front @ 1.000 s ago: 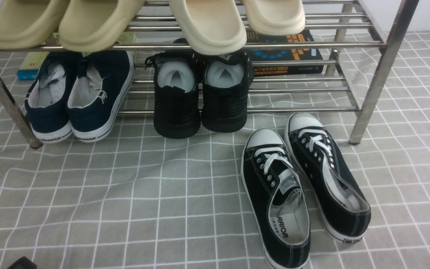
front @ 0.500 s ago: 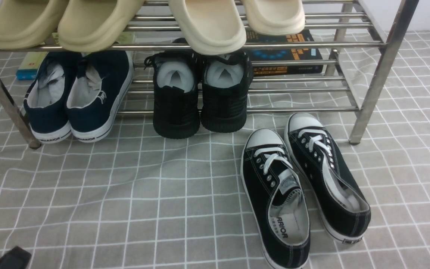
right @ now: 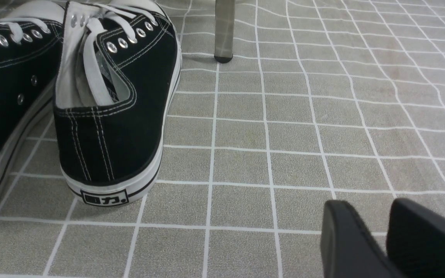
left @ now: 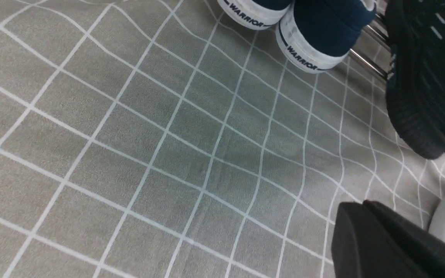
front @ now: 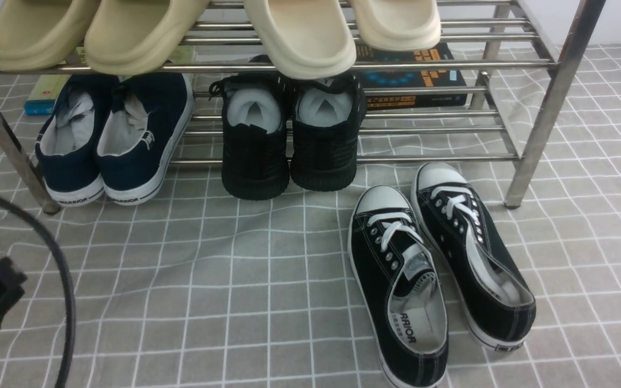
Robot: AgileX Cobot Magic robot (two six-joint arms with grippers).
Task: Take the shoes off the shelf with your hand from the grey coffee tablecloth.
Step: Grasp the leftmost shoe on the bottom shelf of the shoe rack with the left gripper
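Note:
The navy slip-on shoes [front: 111,137] with white soles sit side by side at the left end of the lower tier of the silver shelf [front: 539,113], heels toward me. Their heels also show in the left wrist view [left: 315,42]. My left gripper [front: 3,280] is low at the left edge of the front view, over the grey grid tablecloth [front: 224,280] and well short of the shoes. In the left wrist view the left gripper [left: 361,206] is shut and empty. My right gripper [right: 375,206] is empty, with a narrow gap between its fingers, just above the cloth.
All-black sneakers [front: 289,134] stand on the lower tier beside the navy pair. Black lace-up sneakers with white toe caps [front: 440,269] lie on the cloth at the right. Beige slippers [front: 208,29] are on the top tier. Books [front: 413,75] lie behind the shelf.
My left gripper has come up into the front view from the bottom left corner and moved forward, its black cable loop now showing. The shoes have not moved.

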